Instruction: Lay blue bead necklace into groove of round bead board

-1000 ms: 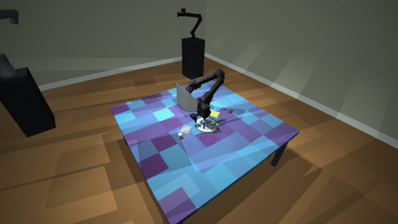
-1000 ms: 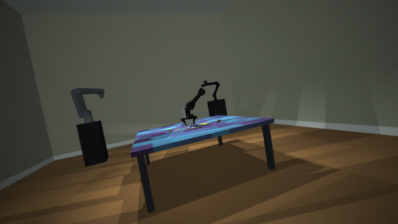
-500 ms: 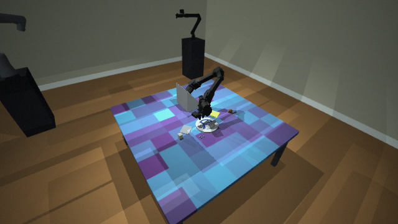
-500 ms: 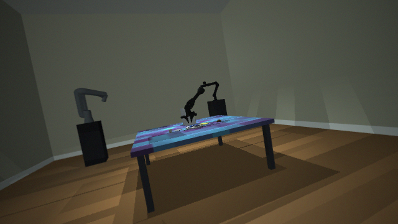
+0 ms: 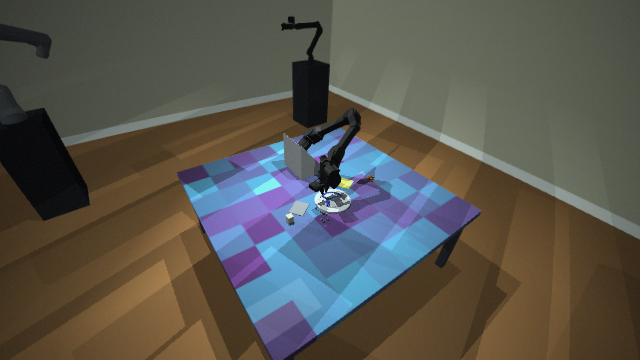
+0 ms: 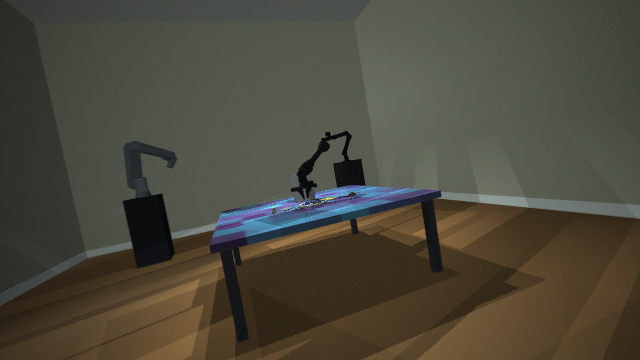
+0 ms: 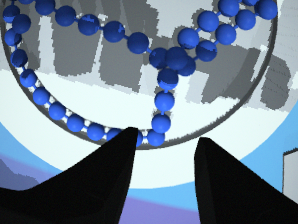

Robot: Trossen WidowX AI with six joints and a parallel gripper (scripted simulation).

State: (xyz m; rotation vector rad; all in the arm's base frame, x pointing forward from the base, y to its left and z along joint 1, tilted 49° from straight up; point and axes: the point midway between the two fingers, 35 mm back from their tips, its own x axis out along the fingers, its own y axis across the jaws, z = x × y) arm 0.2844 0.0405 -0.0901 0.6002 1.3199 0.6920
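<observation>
Necklace [image 5: 328, 202] [image 7: 164, 101] crosses the board's [image 5: 347, 205] [image 7: 150, 170] groove edge; gripper [image 5: 324, 193] [image 6: 306, 196] [image 7: 166, 141] slightly open, hold unclear

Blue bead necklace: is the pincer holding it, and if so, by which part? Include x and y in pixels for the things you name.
Nothing is held: the pincer [image 5: 324, 192] [image 6: 306, 197] [image 7: 166, 141] is partly open over the blue bead necklace [image 5: 328, 203] [image 6: 307, 203] [image 7: 164, 101], no bead squeezed between its tips.

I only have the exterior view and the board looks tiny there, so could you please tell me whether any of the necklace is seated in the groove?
Observer: In the wrist view, one run of the blue bead necklace follows the groove of the round bead board.
Operator: And the rest?
Observer: It cuts inward to a bunched crossing of beads, with the groove at lower right bare.
Operator: How are the claw's tips?
Observer: The claw has its tips apart; one overlaps the groove beads in that view.
</observation>
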